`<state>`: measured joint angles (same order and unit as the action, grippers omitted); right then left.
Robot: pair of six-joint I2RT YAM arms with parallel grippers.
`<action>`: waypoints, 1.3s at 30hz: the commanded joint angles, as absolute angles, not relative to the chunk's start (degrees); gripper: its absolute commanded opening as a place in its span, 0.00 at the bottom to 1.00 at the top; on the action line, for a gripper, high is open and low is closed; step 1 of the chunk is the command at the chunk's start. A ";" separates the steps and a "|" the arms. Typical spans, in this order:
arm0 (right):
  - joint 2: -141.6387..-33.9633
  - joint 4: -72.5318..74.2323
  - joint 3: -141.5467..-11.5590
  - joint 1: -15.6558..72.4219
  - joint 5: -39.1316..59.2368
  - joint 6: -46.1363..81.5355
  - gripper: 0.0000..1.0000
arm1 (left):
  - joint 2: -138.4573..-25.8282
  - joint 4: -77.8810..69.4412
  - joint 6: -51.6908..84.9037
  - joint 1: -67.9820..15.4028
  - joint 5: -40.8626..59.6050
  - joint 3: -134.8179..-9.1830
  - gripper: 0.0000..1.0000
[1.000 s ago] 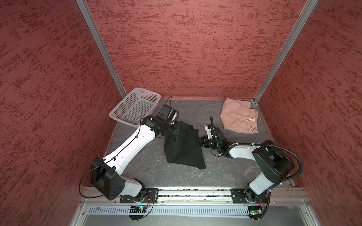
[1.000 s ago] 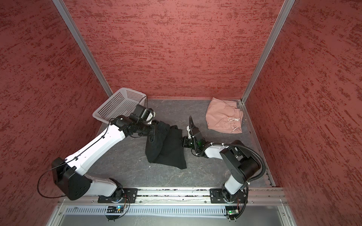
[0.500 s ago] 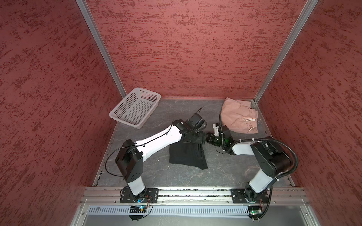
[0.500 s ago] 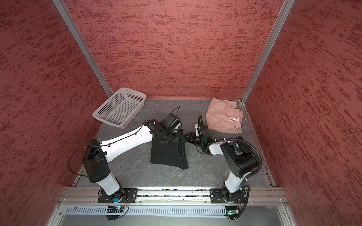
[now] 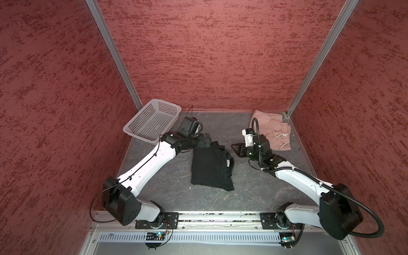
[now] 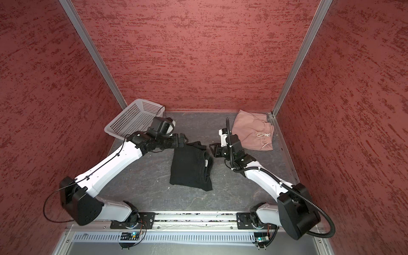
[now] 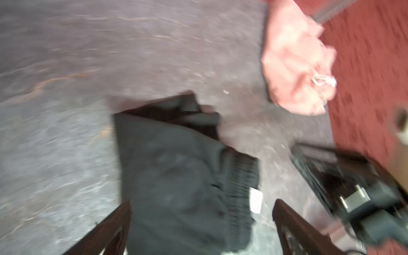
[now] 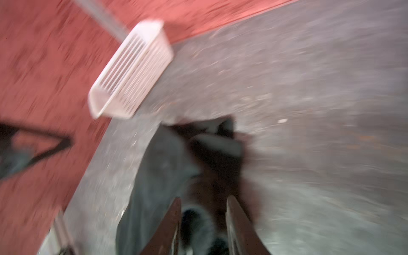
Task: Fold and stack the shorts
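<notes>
The black shorts [image 5: 210,170] lie folded in a narrow rectangle mid-table, waistband and white label to the right; both top views show them [image 6: 189,167]. My left gripper [image 5: 208,141] hovers at their far left corner, open wide and holding nothing; in the left wrist view its gripper [image 7: 202,202] straddles the cloth. My right gripper [image 5: 236,151] sits just off the waistband edge, jaws parted by a narrow gap; in the blurred right wrist view its gripper [image 8: 203,201] has dark cloth below it. The pink shorts [image 5: 273,131] lie folded in the far right corner, drawstring showing.
A white perforated basket [image 5: 152,123] stands tilted against the far left wall, just behind my left wrist. Red walls close the table on three sides. A metal rail [image 5: 209,217] with both arm bases runs along the front edge.
My left gripper carried a flap of the black shorts to the right, let go and swung back left, now open. The shorts lie narrower. My right gripper drew back slightly from them.
</notes>
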<state>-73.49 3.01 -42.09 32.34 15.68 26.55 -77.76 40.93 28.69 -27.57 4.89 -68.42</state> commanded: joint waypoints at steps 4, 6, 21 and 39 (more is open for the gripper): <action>-80.70 7.80 -43.88 42.09 22.70 24.95 0.36 | -73.22 30.86 30.15 -21.35 8.74 -51.98 1.00; -84.76 4.09 -44.58 42.01 18.93 26.64 0.33 | -73.41 27.87 30.14 -21.17 10.44 -49.14 0.99; -85.34 6.61 -42.88 35.42 24.19 30.05 0.58 | -81.33 14.03 29.88 -19.25 23.14 -42.11 0.99; -66.19 -10.18 -32.12 24.86 29.24 35.73 0.98 | -84.06 16.84 26.31 -26.96 22.76 -51.72 0.72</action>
